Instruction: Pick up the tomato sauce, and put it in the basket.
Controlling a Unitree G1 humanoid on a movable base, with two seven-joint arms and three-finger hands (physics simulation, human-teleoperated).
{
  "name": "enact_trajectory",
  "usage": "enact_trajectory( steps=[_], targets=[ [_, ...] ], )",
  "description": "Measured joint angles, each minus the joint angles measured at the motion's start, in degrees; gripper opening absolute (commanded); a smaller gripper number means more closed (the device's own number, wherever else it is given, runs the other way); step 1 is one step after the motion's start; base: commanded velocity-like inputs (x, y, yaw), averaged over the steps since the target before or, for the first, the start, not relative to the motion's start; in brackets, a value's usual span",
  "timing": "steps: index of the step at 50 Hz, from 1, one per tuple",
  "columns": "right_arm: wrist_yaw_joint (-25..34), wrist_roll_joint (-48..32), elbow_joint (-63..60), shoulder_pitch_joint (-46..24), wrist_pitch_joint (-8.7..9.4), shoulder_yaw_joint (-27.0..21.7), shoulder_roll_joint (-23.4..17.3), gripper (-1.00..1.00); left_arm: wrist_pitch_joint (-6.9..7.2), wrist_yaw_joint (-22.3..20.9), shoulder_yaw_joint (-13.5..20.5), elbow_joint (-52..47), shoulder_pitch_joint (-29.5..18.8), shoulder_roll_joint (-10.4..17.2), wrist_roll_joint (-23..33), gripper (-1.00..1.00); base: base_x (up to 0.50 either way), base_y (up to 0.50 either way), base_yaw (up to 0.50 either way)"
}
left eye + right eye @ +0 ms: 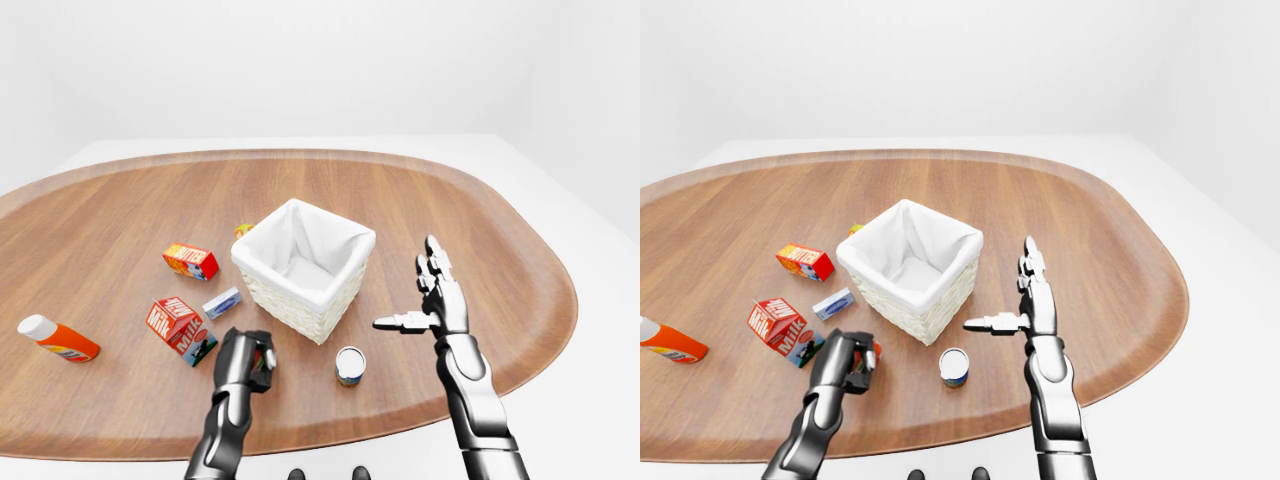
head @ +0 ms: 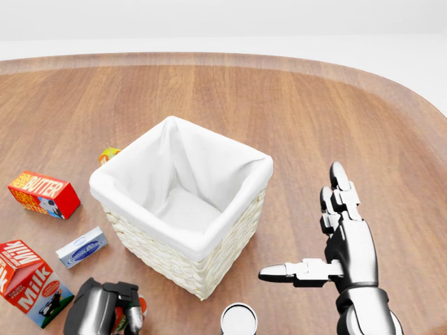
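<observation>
The tomato sauce can (image 2: 142,306), red-labelled, is mostly hidden inside my left hand (image 2: 115,310), which is shut round it at the bottom left of the head view, just left of and below the basket's near corner. The can also shows as a red sliver in the right-eye view (image 1: 872,352). The basket (image 2: 183,269) is white wicker with a white cloth lining and stands in the middle of the wooden table; nothing shows inside it. My right hand (image 2: 314,237) is open and empty, fingers straight up, to the right of the basket.
A second can (image 2: 239,319) with a white lid stands below the basket. Left of the basket lie a butter box (image 2: 43,194), a milk carton (image 2: 28,283), a small blue-white box (image 2: 81,247) and a small yellow item (image 2: 108,153). An orange bottle (image 1: 58,340) lies far left.
</observation>
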Motion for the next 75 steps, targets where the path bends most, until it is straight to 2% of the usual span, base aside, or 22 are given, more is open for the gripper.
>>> enact_trajectory(
  steps=[42, 75],
  targets=[
    [-0.22, 0.1, 0.55, -0.61, 0.01, -0.41, -0.27, 1.0, 0.0, -12.09, 1.77, -29.05, 11.46, -1.45, -2.7, -1.0, 0.0, 0.0, 0.0],
    [-0.31, 0.09, 0.66, -0.64, -0.14, -0.45, -0.27, 1.0, 0.0, -18.38, 3.34, -43.57, 17.41, -2.9, -3.91, -1.0, 0.0, 0.0, 0.0]
  ],
)
